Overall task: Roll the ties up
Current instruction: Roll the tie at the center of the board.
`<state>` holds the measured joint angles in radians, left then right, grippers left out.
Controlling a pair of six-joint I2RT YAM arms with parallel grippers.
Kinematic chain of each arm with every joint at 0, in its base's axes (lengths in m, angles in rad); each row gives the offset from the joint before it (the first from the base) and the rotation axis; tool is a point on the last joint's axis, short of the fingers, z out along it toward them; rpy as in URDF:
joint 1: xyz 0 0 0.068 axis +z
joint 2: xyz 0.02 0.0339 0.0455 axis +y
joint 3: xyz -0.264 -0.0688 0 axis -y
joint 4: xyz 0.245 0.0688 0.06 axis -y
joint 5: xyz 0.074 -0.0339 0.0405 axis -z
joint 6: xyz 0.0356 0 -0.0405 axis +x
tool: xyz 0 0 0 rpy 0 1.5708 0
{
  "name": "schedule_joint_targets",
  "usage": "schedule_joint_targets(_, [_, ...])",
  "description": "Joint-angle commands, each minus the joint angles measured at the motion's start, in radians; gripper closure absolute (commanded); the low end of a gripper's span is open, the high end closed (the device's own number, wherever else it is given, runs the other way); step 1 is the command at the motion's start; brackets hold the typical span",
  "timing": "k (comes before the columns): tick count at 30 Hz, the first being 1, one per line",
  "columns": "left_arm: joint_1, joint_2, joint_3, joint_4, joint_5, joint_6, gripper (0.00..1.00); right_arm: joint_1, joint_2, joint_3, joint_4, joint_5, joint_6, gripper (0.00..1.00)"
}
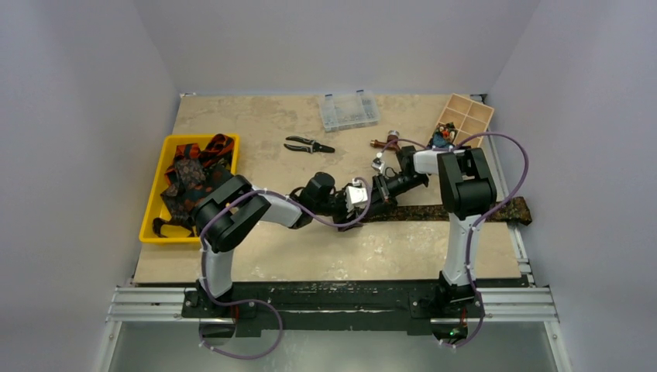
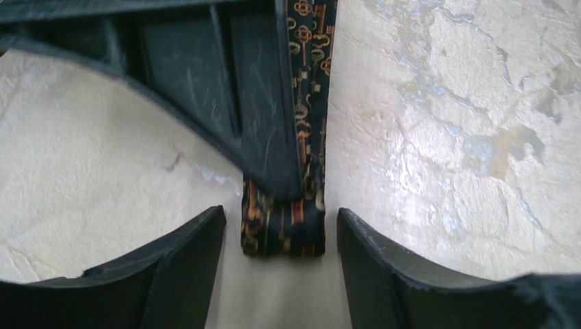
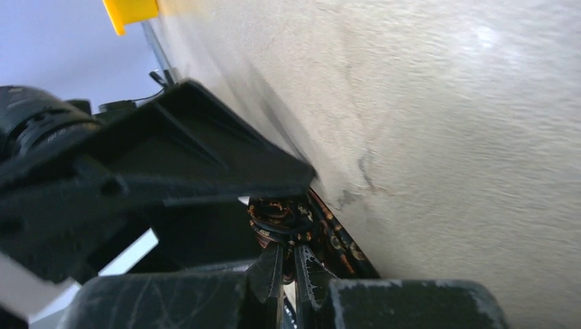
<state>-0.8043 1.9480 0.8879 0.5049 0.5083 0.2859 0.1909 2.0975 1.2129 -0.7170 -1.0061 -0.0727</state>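
A dark patterned tie (image 1: 457, 211) lies stretched across the table, its wide end hanging off the right edge. Its narrow end (image 2: 284, 233) lies curled up between the fingers of my open left gripper (image 2: 279, 212), which touch nothing. My right gripper (image 3: 288, 250) is shut on that end of the tie (image 3: 274, 216), where the cloth curls into a small loop. Its black finger (image 2: 226, 103) lies over the tie in the left wrist view. Both grippers meet near the table's middle, left (image 1: 362, 200) and right (image 1: 381, 190). Several more ties (image 1: 194, 174) lie heaped in a yellow tray (image 1: 151, 205).
Black-handled pliers (image 1: 308, 145) lie behind the grippers. A clear plastic box (image 1: 349, 111) stands at the back, a wooden compartment box (image 1: 465, 118) at the back right with small items beside it. The yellow tray's corner (image 3: 130, 10) shows in the right wrist view.
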Motion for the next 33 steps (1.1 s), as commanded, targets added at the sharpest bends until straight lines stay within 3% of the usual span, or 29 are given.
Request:
schedule_joint_targets(1, [0.056, 0.05, -0.1, 0.044, 0.088, -0.04, 0.35, -0.044, 0.107, 0.028, -0.022, 0.135, -0.178, 1.0])
schedule_joint_targets(10, [0.032, 0.161, -0.083, 0.293, 0.09, -0.124, 0.32, -0.075, 0.115, -0.012, 0.02, 0.173, -0.181, 1.0])
schedule_joint_targets(14, [-0.011, 0.2, -0.051, 0.317, 0.054, -0.137, 0.43, -0.078, 0.11, -0.02, 0.061, 0.186, -0.14, 1.0])
schedule_joint_targets(17, [-0.024, 0.18, -0.054, 0.237, -0.01, -0.106, 0.69, -0.077, 0.093, -0.019, 0.068, 0.176, -0.125, 0.98])
schedule_joint_targets(19, [-0.024, 0.144, -0.066, 0.155, -0.061, -0.08, 0.77, -0.077, 0.06, -0.017, 0.058, 0.154, -0.124, 0.85])
schedule_joint_targets(22, [-0.023, 0.088, -0.088, 0.046, -0.104, -0.056, 0.77, -0.077, -0.005, 0.002, 0.012, 0.099, -0.136, 0.66])
schedule_joint_targets(26, [-0.024, 0.042, -0.098, -0.035, -0.128, -0.037, 0.76, -0.074, -0.11, -0.021, -0.013, 0.079, -0.117, 0.54])
schedule_joint_targets(33, [-0.026, 0.047, -0.041, -0.135, -0.149, -0.03, 0.75, 0.005, -0.136, -0.06, 0.029, 0.061, -0.039, 0.56])
